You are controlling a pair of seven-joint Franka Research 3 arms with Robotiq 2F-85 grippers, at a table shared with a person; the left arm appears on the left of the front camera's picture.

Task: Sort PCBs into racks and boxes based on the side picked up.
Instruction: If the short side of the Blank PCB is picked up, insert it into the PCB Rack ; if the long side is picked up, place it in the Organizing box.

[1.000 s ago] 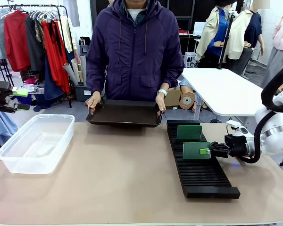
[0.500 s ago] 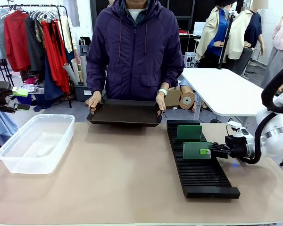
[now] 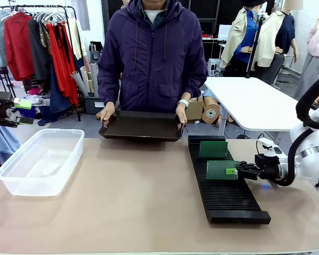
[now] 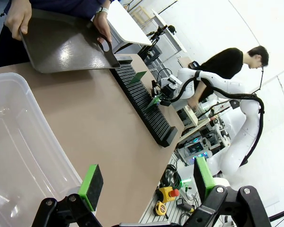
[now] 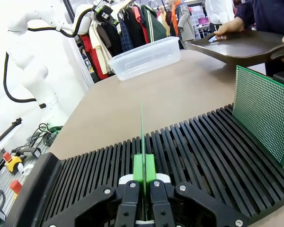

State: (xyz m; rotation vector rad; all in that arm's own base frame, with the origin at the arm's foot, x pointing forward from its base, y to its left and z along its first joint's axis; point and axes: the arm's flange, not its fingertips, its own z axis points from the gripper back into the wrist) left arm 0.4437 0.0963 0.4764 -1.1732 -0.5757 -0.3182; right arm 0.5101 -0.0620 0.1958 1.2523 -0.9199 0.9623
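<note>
Two PCBs (image 3: 221, 169) stand in the rack (image 3: 223, 199); right jaws pinch the nearer edge, left's gape.

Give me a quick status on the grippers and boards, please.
Right gripper shut on PCB, upright in rack. Left gripper open beside tub. Nothing obstructing.
</note>
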